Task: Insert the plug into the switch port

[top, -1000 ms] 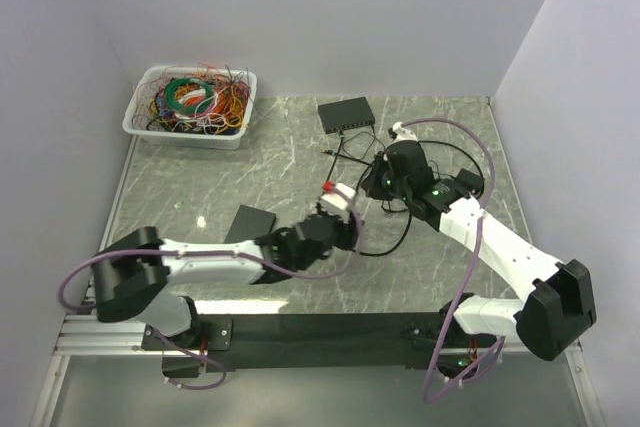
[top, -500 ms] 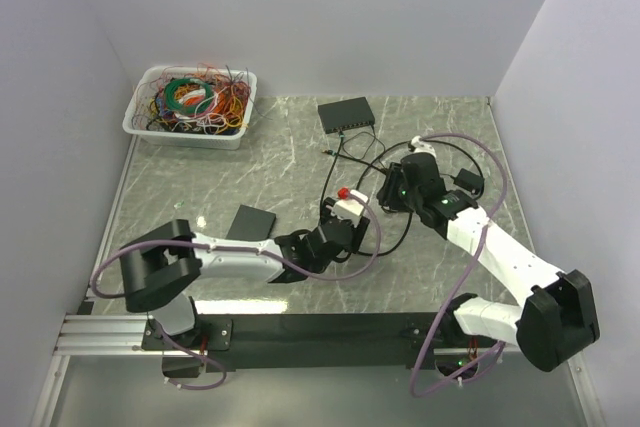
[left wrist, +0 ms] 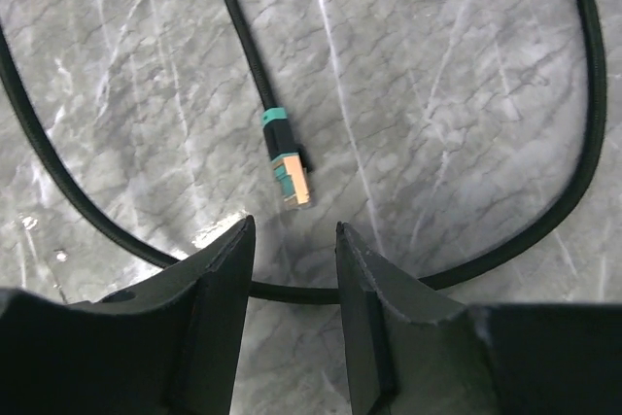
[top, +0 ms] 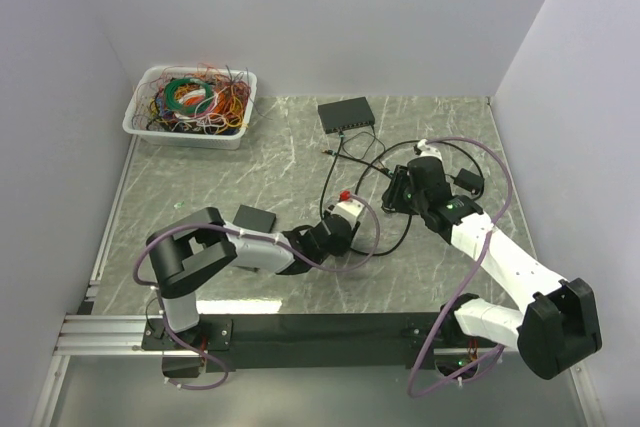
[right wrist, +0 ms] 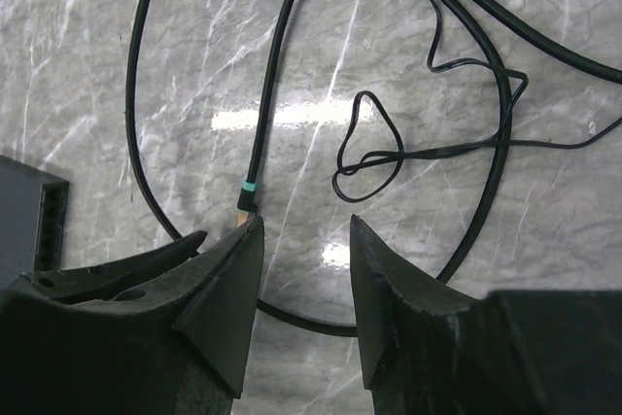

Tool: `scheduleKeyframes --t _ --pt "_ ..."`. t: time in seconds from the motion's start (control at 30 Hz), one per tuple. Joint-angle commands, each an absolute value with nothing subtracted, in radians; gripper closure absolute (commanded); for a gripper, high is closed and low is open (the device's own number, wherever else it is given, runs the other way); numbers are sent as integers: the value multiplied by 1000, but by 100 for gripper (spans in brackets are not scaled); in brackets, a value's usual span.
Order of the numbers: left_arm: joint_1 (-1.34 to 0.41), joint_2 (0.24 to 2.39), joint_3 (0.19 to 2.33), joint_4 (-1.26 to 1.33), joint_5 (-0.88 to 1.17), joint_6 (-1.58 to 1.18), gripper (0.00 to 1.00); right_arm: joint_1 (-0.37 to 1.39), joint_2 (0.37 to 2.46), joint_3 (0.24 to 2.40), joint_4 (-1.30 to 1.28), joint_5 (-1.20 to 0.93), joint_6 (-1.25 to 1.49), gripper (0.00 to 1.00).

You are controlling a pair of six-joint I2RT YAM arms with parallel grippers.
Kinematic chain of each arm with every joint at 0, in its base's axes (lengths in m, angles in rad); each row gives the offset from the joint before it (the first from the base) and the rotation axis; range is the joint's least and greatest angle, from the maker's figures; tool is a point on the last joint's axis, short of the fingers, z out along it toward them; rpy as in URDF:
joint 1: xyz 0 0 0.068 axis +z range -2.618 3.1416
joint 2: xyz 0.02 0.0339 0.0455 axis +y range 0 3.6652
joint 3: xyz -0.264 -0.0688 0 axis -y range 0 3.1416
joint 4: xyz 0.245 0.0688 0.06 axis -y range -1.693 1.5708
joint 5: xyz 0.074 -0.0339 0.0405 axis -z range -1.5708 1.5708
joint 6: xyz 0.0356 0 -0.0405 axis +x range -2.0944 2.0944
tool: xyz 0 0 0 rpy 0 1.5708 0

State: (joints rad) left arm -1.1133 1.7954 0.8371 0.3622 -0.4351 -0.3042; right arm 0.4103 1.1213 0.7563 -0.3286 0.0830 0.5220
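The plug (left wrist: 289, 170), with a teal boot and a gold tip, lies loose on the marble at the end of a black cable (left wrist: 233, 26). My left gripper (left wrist: 292, 232) is open and empty just short of the plug's tip; a stretch of the cable runs under the gap between its fingers. In the right wrist view the plug (right wrist: 248, 199) lies partly behind my left-hand fingertip, and my right gripper (right wrist: 303, 225) is open and empty above the cable loop. The black switch (top: 346, 114) sits at the back of the table, apart from both grippers (top: 345, 219) (top: 396, 187).
A white tray (top: 190, 107) of tangled coloured wires stands at the back left. A flat black box (top: 253, 219) lies beside my left arm. A thin black wire (right wrist: 369, 153) curls over the marble near the thick cable loop (top: 385, 237).
My left arm has folded in, its elbow swinging right, and the gripper has dropped low by the plug. My right gripper has shifted slightly right and toward the near edge.
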Motion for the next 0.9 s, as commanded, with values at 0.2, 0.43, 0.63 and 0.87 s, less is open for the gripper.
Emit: scheduleKeyframes --t 0.2,0.43,0.63,0.87 --pt "-1115 1847 914 393 -403 -318 59 391 1109 733 -275 60 500 53" --pt "-1114 1871 939 376 -403 -319 71 384 1104 730 -273 55 495 54" --pt "-1112 1875 933 365 -413 -325 75 380 1106 730 -268 48 492 54" --pt "-1111 1910 945 368 -403 -331 67 377 1101 723 -267 48 492 55"
